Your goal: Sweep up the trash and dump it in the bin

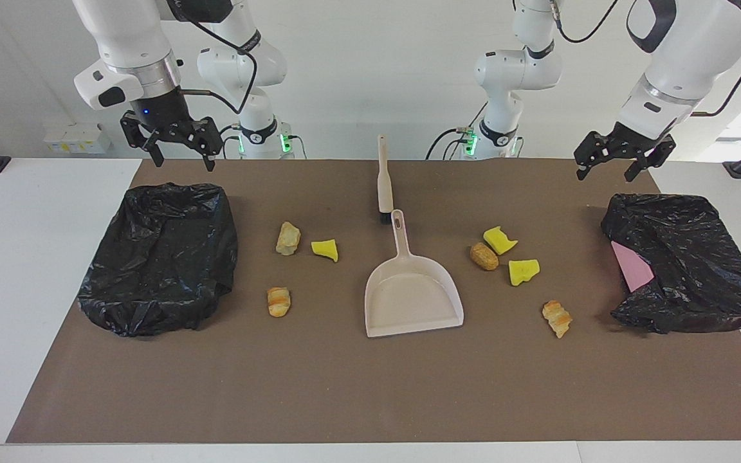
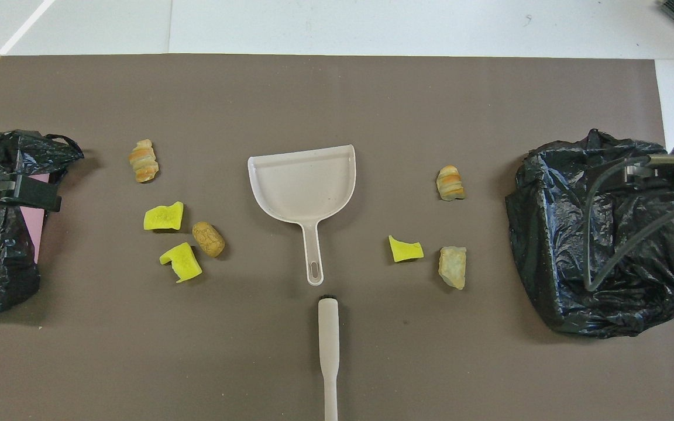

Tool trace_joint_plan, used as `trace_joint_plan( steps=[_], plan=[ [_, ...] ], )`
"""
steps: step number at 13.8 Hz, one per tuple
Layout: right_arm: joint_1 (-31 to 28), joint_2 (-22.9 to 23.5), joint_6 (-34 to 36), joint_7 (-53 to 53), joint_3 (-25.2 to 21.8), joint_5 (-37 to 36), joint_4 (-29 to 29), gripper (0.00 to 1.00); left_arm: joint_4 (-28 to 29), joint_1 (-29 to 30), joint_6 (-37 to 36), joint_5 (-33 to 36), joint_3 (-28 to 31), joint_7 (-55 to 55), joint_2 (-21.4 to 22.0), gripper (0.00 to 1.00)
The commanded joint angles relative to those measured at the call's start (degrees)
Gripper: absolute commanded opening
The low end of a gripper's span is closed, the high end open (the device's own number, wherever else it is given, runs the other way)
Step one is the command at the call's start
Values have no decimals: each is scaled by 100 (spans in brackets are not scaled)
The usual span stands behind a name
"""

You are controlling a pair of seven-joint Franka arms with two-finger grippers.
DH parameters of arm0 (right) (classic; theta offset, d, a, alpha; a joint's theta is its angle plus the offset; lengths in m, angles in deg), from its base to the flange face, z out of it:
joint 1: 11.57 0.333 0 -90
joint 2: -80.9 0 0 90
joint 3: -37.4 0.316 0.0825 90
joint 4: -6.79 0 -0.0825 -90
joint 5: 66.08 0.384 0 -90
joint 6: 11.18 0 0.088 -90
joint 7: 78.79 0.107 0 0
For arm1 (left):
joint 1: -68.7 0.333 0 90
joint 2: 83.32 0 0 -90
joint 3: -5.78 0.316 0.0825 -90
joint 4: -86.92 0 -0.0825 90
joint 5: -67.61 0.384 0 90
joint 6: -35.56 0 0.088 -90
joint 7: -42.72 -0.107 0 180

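Across the brown mat (image 1: 370, 386) on the counter, the trash lies in two loose groups either side of the beige dustpan (image 1: 412, 292), which sits at centre frame in the facing view with its handle pointing toward the robots. Just above it lies the beige hand brush (image 1: 383, 177).

Toward the right arm's end are a pale bread lump (image 1: 288, 238), a yellow sponge chunk (image 1: 325, 250) beside it, and a striped pastry (image 1: 278, 301) lower in the frame. Toward the left arm's end are a brown bun (image 1: 484, 256) touching a yellow chunk (image 1: 500, 240), another yellow chunk (image 1: 523, 271) just beside them, and a second striped pastry (image 1: 557, 318) lower right.

A black-bagged bin (image 1: 161, 257) stands at mid left of the frame, another bagged bin (image 1: 686, 270) at mid right, pink showing inside it.

Upper left, the right claw (image 1: 181, 157) hangs open above its bin's upper edge, holding nothing. Upper right, the left claw (image 1: 608, 168) hangs open and empty above the other bin's upper edge.
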Motion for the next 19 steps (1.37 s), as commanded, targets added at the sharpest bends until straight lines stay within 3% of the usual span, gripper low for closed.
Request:
trace_joint_plan(
  steps=[1, 19],
  plan=[
    [-84, -130, -29, -30, 13, 267, -151, 100, 109, 3, -56, 15, 27, -84, 117, 100],
    [-110, -184, 32, -154, 4, 321, -222, 100, 522, -260, 68, -161, 0, -40, 135, 100]
  ],
)
